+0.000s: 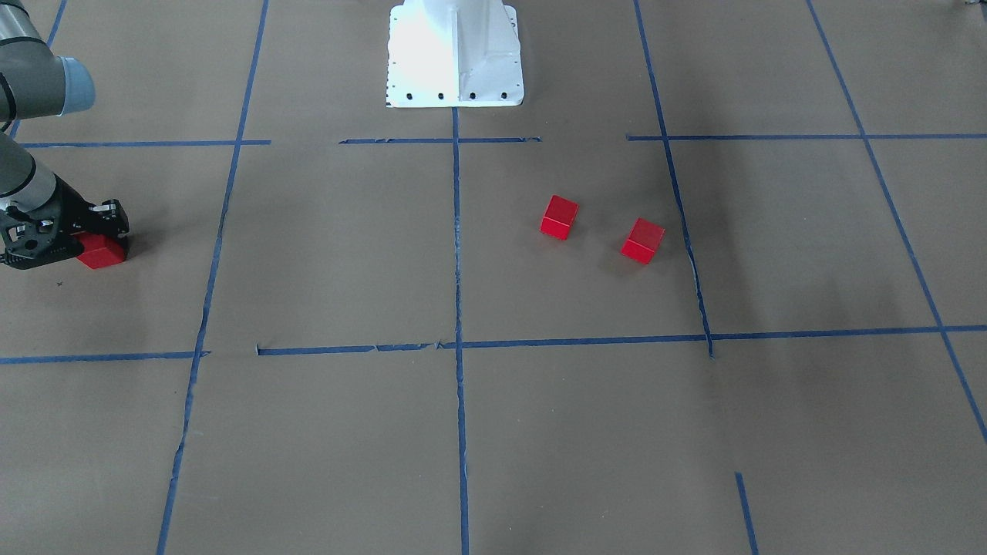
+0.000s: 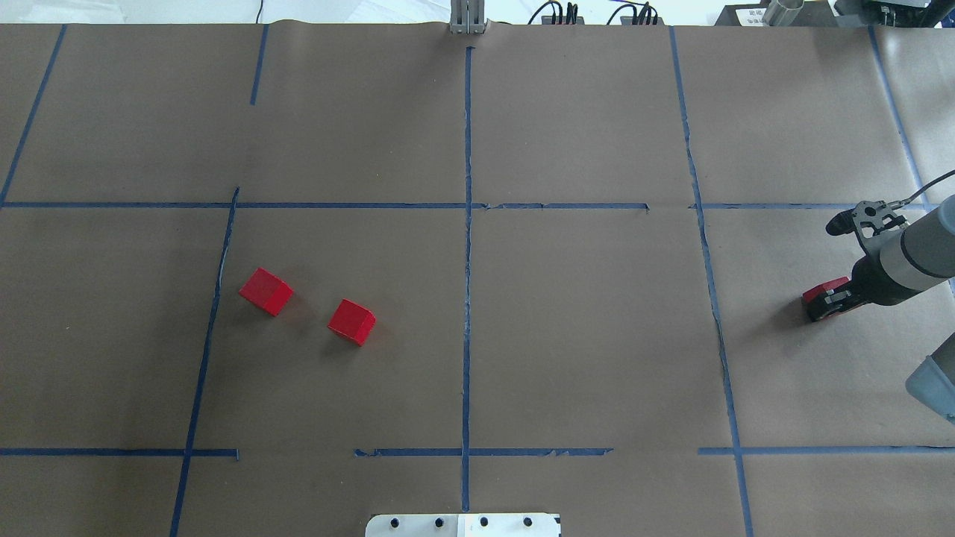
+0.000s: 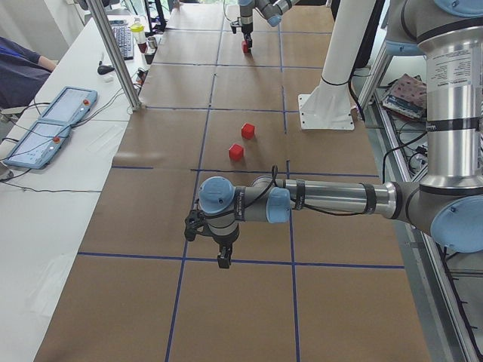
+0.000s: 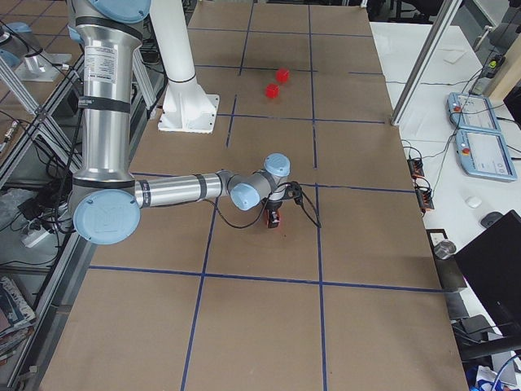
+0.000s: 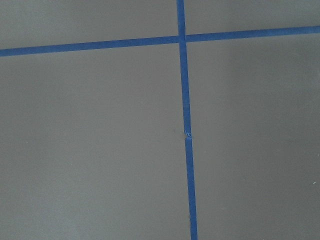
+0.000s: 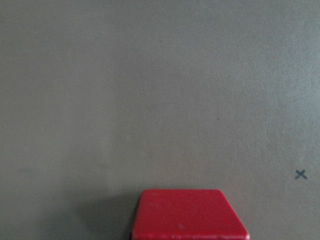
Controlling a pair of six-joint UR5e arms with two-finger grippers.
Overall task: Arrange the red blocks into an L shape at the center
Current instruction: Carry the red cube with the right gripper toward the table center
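Two red blocks (image 2: 266, 291) (image 2: 352, 321) lie apart in the left half of the center cell (image 2: 559, 335); in the front-facing view they show right of the middle tape line (image 1: 559, 217) (image 1: 643, 240). The third red block (image 2: 827, 286) sits on the paper one cell to the right of the center. My right gripper (image 2: 821, 298) is down at the table with its fingers close against this block (image 1: 100, 250). The block fills the bottom of the right wrist view (image 6: 190, 215). My left gripper (image 3: 224, 260) hovers over a tape crossing; I cannot tell whether it is open or shut.
The robot's white base (image 1: 455, 54) stands at the table's near edge. Blue tape lines (image 5: 186, 125) divide the brown paper. A small pen cross (image 6: 300, 174) marks the paper near the third block. Teach pendants (image 3: 45, 136) lie on the side table.
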